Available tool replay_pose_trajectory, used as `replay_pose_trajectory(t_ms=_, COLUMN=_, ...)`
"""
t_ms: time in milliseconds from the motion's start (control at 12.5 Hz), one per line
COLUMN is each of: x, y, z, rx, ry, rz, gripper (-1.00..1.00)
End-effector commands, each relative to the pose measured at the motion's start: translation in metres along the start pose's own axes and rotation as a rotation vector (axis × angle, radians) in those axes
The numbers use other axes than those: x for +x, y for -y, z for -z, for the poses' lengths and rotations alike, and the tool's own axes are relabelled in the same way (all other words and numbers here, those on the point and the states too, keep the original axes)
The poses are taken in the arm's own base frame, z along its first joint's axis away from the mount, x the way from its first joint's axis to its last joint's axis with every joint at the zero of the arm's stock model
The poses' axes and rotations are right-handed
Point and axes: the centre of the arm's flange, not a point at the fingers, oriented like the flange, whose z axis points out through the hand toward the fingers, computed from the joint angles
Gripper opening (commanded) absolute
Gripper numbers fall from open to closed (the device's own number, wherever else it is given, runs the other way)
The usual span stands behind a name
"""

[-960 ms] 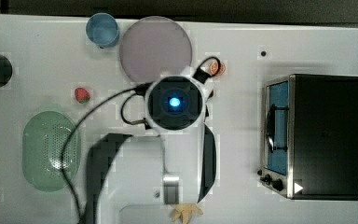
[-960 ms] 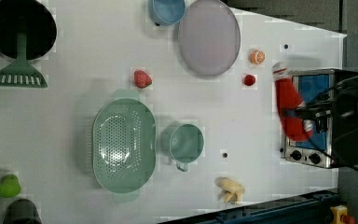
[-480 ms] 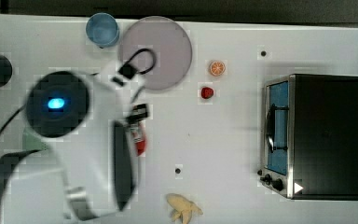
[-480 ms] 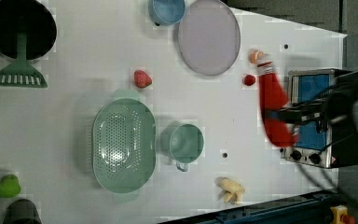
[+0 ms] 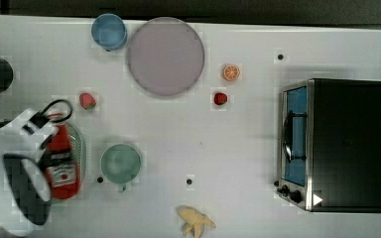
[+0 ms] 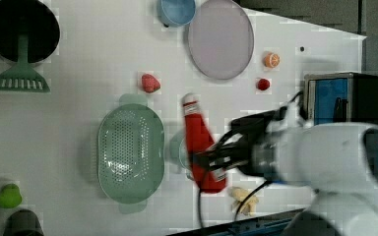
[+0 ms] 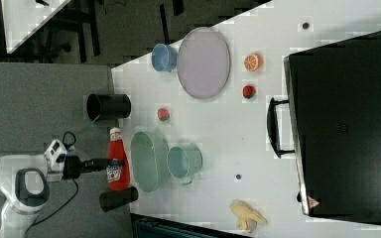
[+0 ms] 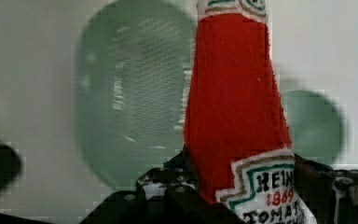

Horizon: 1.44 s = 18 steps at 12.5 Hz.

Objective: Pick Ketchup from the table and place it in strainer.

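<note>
Tool (image 6: pixel 211 162) clamped on the Ketchup (image 6: pixel 200 147) at its label end; bottle held off the bench (image 5: pixel 238 144), lying roughly level, white cap pointing away from the arm. Top view: bottle overlaps the strainer (image 5: pixel 82 148). Left view: bottle sits beside the strainer (image 6: pixel 130 153), over the green cup (image 5: pixel 121 162). Wrist view: strainer's perforated bottom shows behind the bottle neck. Strawberry (image 5: pixel 87 100) near the strainer; lilac plate (image 5: pixel 165 56) and banana (image 5: pixel 195 221) well apart.
</note>
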Motion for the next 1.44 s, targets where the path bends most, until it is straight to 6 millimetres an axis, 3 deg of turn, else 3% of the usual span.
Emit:
replay_pose_trajectory(t_ms=80, x=-0.008, y=0.034, z=-0.024, rx=0.064, ry=-0.028, rz=-0.227, gripper=0.2)
replay_pose_trajectory(t_ms=240, x=-0.013, y=0.051, z=-0.055, rx=0.094, ry=-0.047, rz=-0.218, gripper=0.2)
replay_pose_trajectory(t_ms=480, x=-0.014, y=0.051, z=-0.104, rx=0.116, ry=-0.067, rz=-0.191, gripper=0.2)
replay_pose_trajectory(t_ms=640, x=-0.015, y=0.047, z=-0.132, rx=0.139, ry=-0.043, rz=-0.196, gripper=0.5)
replay_pose_trajectory(t_ms=800, x=-0.012, y=0.047, z=-0.141, rx=0.171, ry=-0.046, rz=-0.205, gripper=0.94)
replay_pose_trajectory(t_ms=960, x=-0.006, y=0.047, z=-0.127, rx=0.186, ry=-0.082, rz=-0.212, gripper=1.0)
replay_pose_trajectory(t_ms=1120, x=0.008, y=0.032, z=-0.094, rx=0.189, ry=-0.157, rz=-0.26, gripper=1.0)
replay_pose_trajectory(t_ms=1280, x=0.028, y=0.0, z=-0.048, rx=0.19, ry=-0.263, rz=-0.322, gripper=1.0)
replay_pose_trajectory(t_ms=1440, x=0.05, y=-0.047, z=0.0, rx=0.182, ry=-0.359, rz=-0.42, gripper=1.0)
